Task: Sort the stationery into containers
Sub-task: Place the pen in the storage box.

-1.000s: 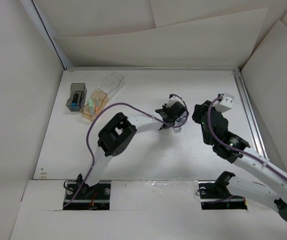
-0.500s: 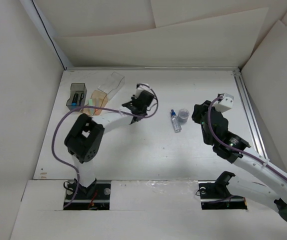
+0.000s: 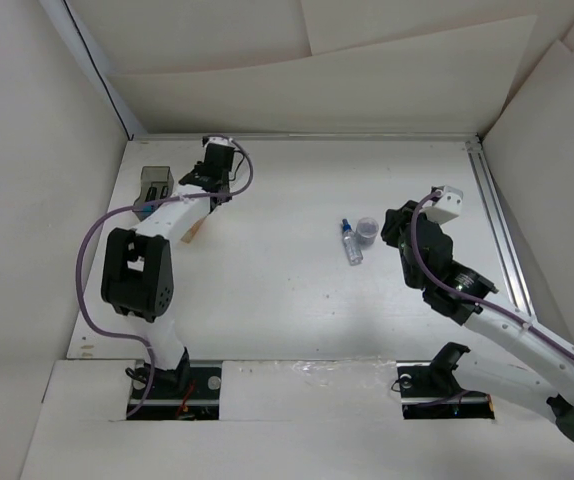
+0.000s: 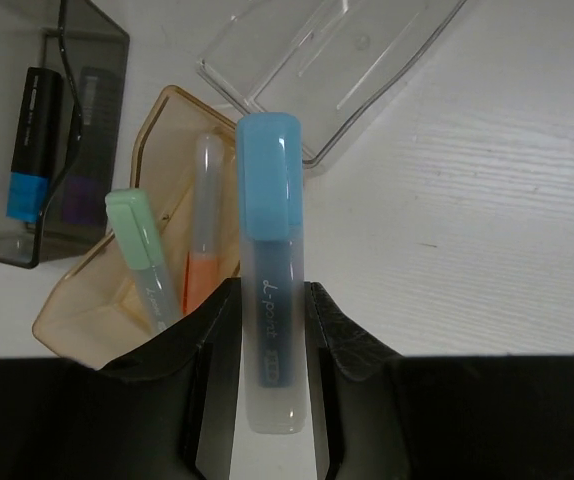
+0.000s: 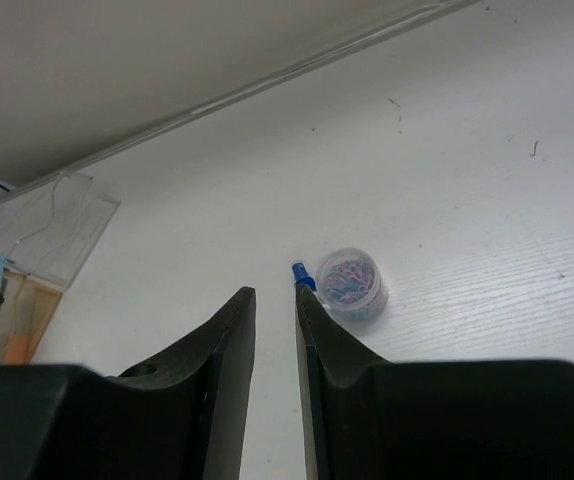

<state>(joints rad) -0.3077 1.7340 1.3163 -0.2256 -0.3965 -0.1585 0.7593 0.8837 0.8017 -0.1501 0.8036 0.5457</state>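
My left gripper is shut on a blue-capped marker, which hangs above the right rim of the amber bin. A green marker and an orange marker lie in that bin. The dark grey bin holds a black-and-blue marker and a purple one. The clear bin lies behind. From above, the left gripper covers the clear bin and most of the amber one. My right gripper stands slightly open with nothing in it, beside the blue-capped bottle.
A small round clear tub of coloured paper clips stands by the bottle, just ahead of my right fingers. A metal rail runs along the table's right edge. White walls close in the left and back.
My left arm has swung from the table's middle to the bins at the back left, carrying the blue-capped marker. The bottle and tub are uncovered. The right arm has hardly moved.
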